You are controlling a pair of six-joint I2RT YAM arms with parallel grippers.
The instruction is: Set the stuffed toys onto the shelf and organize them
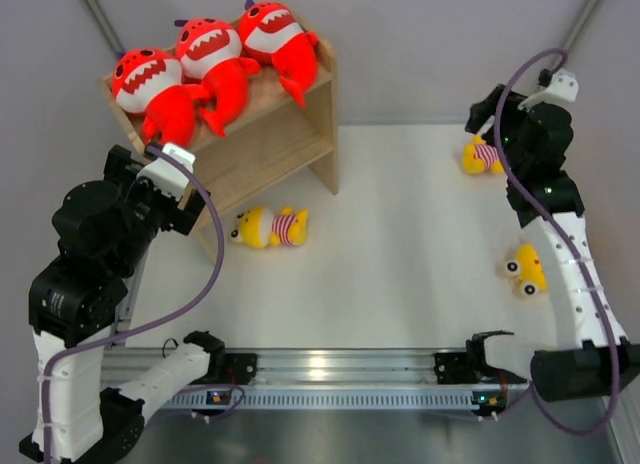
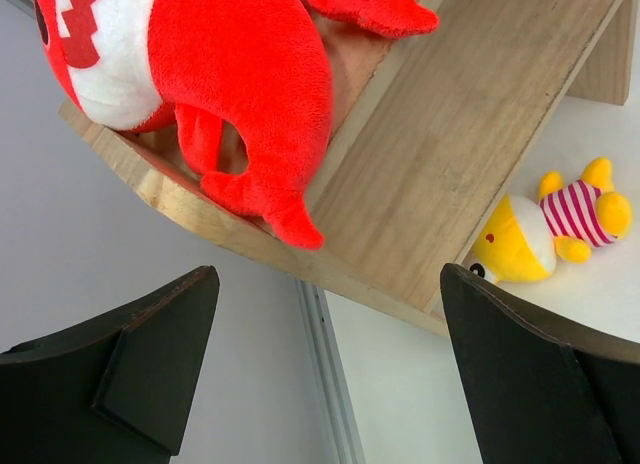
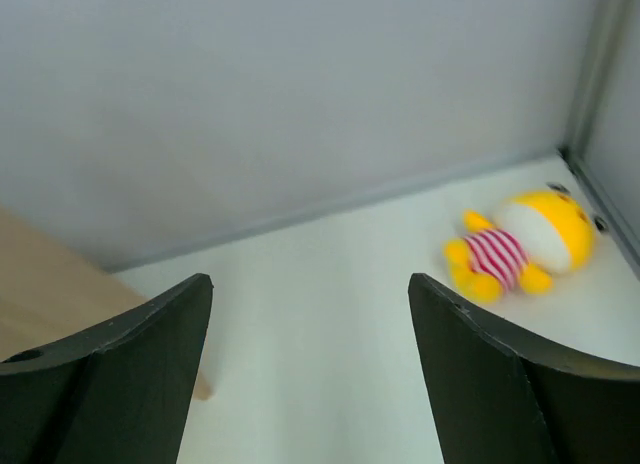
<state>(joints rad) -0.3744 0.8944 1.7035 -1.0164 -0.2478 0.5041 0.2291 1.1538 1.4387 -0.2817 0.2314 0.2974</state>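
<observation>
The light-wood shelf (image 1: 290, 134) stands at the back left. Three red sharks (image 1: 145, 84), (image 1: 210, 54), (image 1: 275, 34) lie side by side on its top board. One yellow striped doll (image 1: 270, 227) lies on the table by the shelf's front foot, one (image 1: 482, 157) at the back right, and one (image 1: 527, 269) at the right, partly behind my right arm. My left gripper (image 2: 330, 284) is open and empty, just off the shelf's left corner (image 2: 470, 134), below a shark (image 2: 220, 64); the doll (image 2: 555, 224) shows beyond. My right gripper (image 3: 310, 284) is open and empty above the table, the back-right doll (image 3: 520, 244) to its right.
An aluminium rail (image 1: 320, 369) with both arm bases runs along the near edge. Grey walls close the back and sides, with metal posts (image 1: 100, 19) in the back corners. The white table top (image 1: 410, 234) lies between shelf and right arm.
</observation>
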